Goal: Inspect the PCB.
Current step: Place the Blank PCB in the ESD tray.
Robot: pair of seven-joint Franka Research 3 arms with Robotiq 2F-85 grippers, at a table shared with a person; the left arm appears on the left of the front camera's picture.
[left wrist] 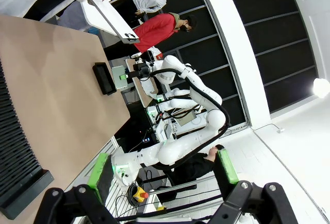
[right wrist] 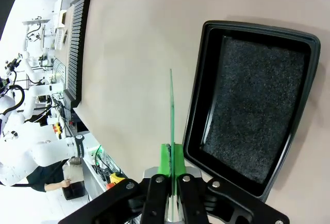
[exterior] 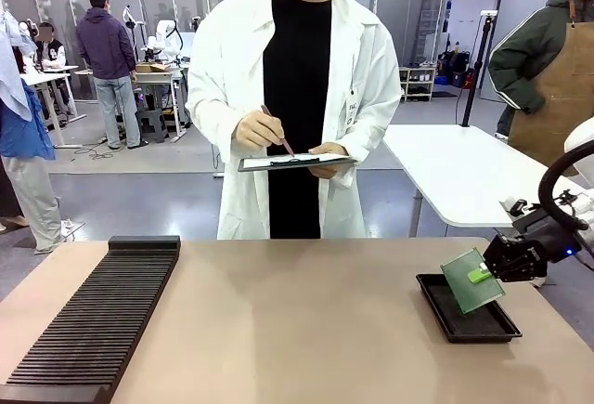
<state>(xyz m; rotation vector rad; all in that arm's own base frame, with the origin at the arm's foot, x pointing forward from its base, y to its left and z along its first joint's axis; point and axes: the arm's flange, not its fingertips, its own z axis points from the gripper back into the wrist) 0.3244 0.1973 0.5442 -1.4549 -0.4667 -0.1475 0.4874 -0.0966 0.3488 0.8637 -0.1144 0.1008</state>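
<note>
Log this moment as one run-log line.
right gripper: shut on PCB, held tilted above black tray | left gripper: open, holding nothing | person: writing on clipboard

No lettering, label, brand, number or sign can be read on anything here.

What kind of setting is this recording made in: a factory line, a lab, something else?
Most likely a robotics lab or test hall rather than a factory. A person in a white lab coat writes on a clipboard, other tables with white robot arms stand behind, and the right gripper holds the PCB above a black tray.
</note>
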